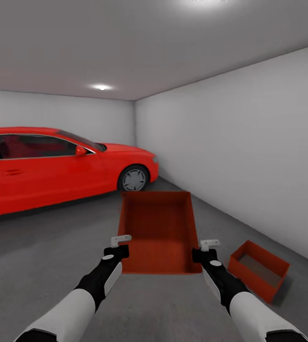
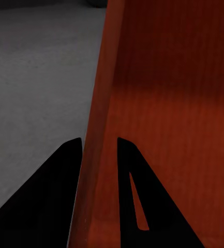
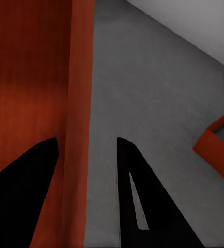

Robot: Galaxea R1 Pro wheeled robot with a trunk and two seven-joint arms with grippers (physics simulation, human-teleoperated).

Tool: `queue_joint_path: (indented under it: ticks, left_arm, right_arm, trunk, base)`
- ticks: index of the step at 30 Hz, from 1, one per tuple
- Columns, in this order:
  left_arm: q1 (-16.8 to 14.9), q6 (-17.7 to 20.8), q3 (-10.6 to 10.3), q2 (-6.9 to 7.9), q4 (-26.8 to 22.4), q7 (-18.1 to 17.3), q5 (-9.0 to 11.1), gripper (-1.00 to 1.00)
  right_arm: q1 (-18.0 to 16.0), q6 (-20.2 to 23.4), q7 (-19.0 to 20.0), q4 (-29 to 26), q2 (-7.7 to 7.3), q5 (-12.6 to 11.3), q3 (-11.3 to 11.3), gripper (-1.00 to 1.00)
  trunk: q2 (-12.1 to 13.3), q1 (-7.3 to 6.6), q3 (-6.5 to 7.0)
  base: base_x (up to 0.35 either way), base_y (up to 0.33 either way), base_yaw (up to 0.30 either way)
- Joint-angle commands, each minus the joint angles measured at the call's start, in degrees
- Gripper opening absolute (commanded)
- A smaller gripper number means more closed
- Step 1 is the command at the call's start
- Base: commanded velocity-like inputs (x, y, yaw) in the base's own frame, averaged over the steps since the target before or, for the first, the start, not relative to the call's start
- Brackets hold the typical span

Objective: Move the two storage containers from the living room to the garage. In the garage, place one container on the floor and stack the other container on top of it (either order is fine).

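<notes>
Head view: garage interior, pale grey walls (image 1: 248, 142), dark grey concrete floor (image 1: 54, 247), red car (image 1: 54, 166) parked at left with its front wheel toward the far corner. One orange-red storage container (image 1: 157, 232) is held off the floor, open side tipped toward the camera, between both arms; the left end effector (image 1: 118, 247) is at its left near corner and the right end effector (image 1: 206, 249) at its right near corner. A second storage container (image 1: 258, 270) sits on the floor at right, near the wall, well apart from the held one. Left wrist view: the left end effector (image 2: 99, 150) has its two dark fingers on either side of the held container's wall (image 2: 99, 103), clenched on it; grey floor (image 2: 34, 77) beyond. Right wrist view: the right end effector (image 3: 86, 150) likewise straddles the held container's wall (image 3: 80, 77), grasping it; the second container's corner (image 3: 218, 147) shows on the floor (image 3: 143, 77) beside the grey wall (image 3: 205, 26).
</notes>
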Motion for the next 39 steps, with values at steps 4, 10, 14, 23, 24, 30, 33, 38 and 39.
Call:
queue_joint_path:
  ticks: [4, 10, 14, 23, 24, 30, 33, 38, 39]
  left_arm:
    - [-0.01, -0.56, 2.64, 1.65, -0.32, 2.38, -0.89, -1.00]
    - [-0.01, -0.54, 2.64, 1.65, -0.33, 2.38, -0.89, -1.00]
    - [-0.01, -0.58, 2.64, 1.65, -0.33, 2.38, -0.88, -1.00]
    - [-0.01, -0.55, 2.64, 1.59, -0.33, 2.38, -0.90, -1.00]
    - [-0.01, -0.55, 2.64, 1.59, -0.33, 2.38, -0.91, -1.00]
    - [-0.01, -0.54, 2.64, 1.57, -0.33, 2.38, -0.88, -1.00]
    - [-0.01, -0.54, 2.64, 1.56, -0.33, 2.38, -0.88, -1.00]
    - [-0.01, -0.54, 2.64, 1.58, -0.33, 2.38, -0.88, -1.00]
    - [-0.01, -0.54, 2.64, 1.57, -0.33, 2.38, -0.88, -1.00]
  right_arm:
    - [-0.02, 0.15, -1.86, 0.09, -0.15, 0.18, -3.43, -1.00]
    - [-0.02, 0.15, -1.88, 0.10, -0.22, 0.18, -3.43, -1.00]
    - [-0.02, 0.15, -1.86, 0.07, -0.24, 0.18, -3.43, -1.00]
    - [-0.02, 0.15, -1.87, 0.06, -0.24, 0.18, -3.43, -1.00]
    - [-0.02, 0.15, -1.87, 0.06, -0.24, 0.18, -3.43, -1.00]
    - [-0.02, 0.15, -1.86, 0.07, -0.23, 0.18, -3.43, -1.00]
    - [-0.02, 0.08, -1.88, 0.07, -0.21, 0.18, -3.43, -1.00]
    - [-0.02, 0.07, -1.87, 0.05, -0.18, 0.18, -3.43, -1.00]
    - [-0.02, 0.06, -1.87, 0.06, -0.17, 0.18, -3.43, -1.00]
  trunk:
    - [-0.04, 0.02, -0.02]
    - [-0.04, 0.02, -0.02]
    - [-0.04, 0.02, -0.02]
    - [-0.04, 0.02, -0.02]
    - [-0.04, 0.02, -0.02]
    - [-0.04, 0.02, -0.02]
    - [-0.04, 0.02, -0.02]
    - [-0.04, 0.02, -0.02]
    - [-0.04, 0.02, -0.02]
  base:
    - [0.000, 0.000, -0.288]
    - [0.000, 0.000, -0.287]
    - [0.000, 0.000, -0.287]
    - [0.000, 0.000, -0.287]
    - [0.000, 0.000, -0.287]
    - [0.000, 0.000, -0.287]
    - [0.000, 0.000, -0.287]
    - [0.000, 0.000, -0.287]
    - [0.000, 0.000, -0.287]
